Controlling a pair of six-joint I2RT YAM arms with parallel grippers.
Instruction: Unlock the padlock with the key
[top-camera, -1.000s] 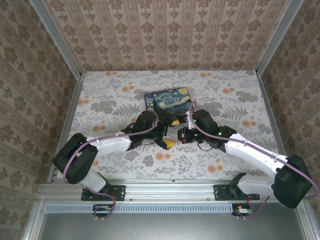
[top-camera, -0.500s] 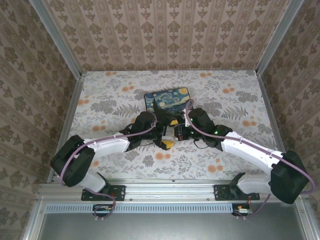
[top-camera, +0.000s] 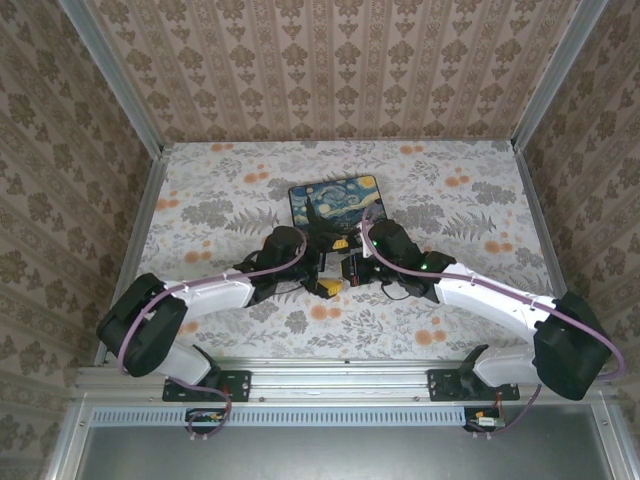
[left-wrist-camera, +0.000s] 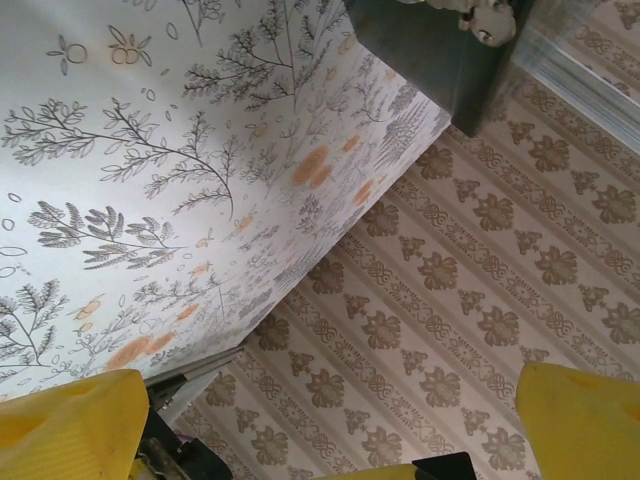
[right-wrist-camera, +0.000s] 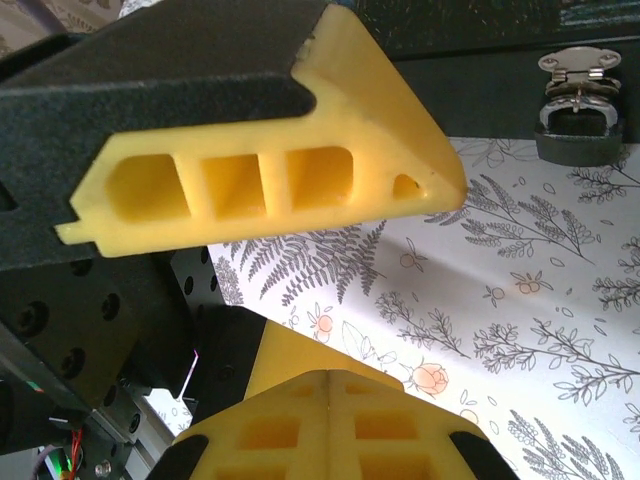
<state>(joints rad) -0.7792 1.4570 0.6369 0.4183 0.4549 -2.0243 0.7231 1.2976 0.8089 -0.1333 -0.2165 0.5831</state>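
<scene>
While both arms reached in toward the middle of the worktop (top-camera: 470, 200), their claws met just in front of the black box (top-camera: 335, 197) with the blue-and-yellow swirly lid. The left claw (left-wrist-camera: 332, 390) stood wide open. In its wrist view its two yellow fingers (left-wrist-camera: 70, 430) sat at opposite lower corners with the tip of the right claw showing between them at the bottom edge. Past them lay the flowered worktop, the patterned wall (left-wrist-camera: 480, 260) and a dark corner of the box at the top edge.

From above, those fingers appeared to straddle the tip of the right claw (right-wrist-camera: 325, 400), one finger on the box side and the other toward the near edge. The right claw was fully closed, its yellow fingers pressed together into one block at the bottom of its wrist view. Whether the key was pinched between them could not be told, as it was too small to pick out.

One ribbed finger of the left claw, seen side-on, crossed just above the closed pair. Beyond it, on the box's dark front wall, a silver clasp (right-wrist-camera: 575, 65) showed, with a dark grey rounded piece (right-wrist-camera: 575, 135) just below it. The padlock could not be picked out with certainty among the crowded claws at the box's front.
</scene>
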